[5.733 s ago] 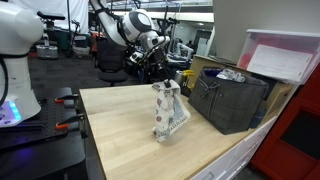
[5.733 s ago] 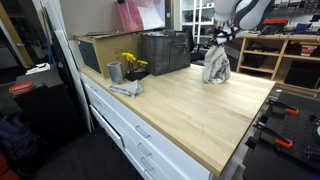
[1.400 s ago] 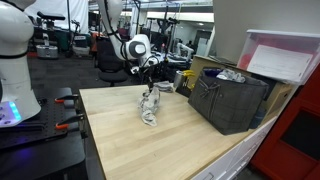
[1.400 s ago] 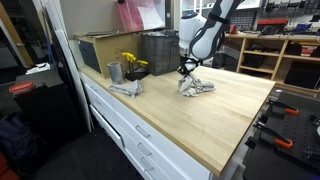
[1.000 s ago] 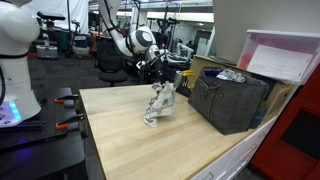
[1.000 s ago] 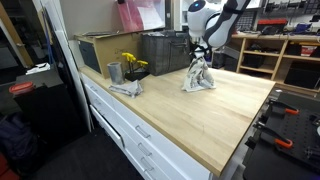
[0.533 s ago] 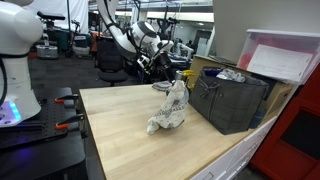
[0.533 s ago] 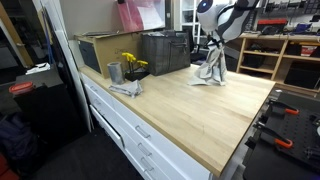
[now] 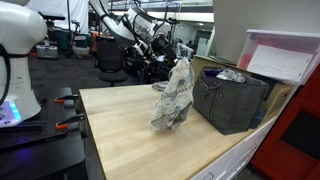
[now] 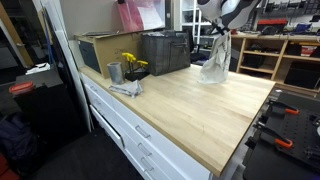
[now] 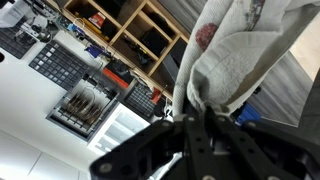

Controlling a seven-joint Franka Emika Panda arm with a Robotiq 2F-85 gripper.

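Note:
A white cloth with red spots (image 9: 174, 96) hangs lifted over the wooden table (image 9: 120, 135), its lower end just above the tabletop near the dark crate (image 9: 232, 100). My gripper (image 9: 180, 60) is shut on the cloth's top. In an exterior view the cloth (image 10: 214, 62) dangles from the gripper (image 10: 221, 32) at the far end of the table (image 10: 200, 110). In the wrist view the cloth (image 11: 240, 60) rises from between the black fingers, with the gripper (image 11: 197, 122) pinched tight on its fabric.
A dark crate (image 10: 165, 52) and a cardboard box (image 10: 100, 52) stand along the table's back. A metal cup, yellow-handled tools (image 10: 122, 68) and a grey rag (image 10: 126, 89) lie near the edge. A white bin (image 9: 280, 55) sits above the crate.
The gripper has risen and lifted the cloth higher; the cloth now hangs more stretched out.

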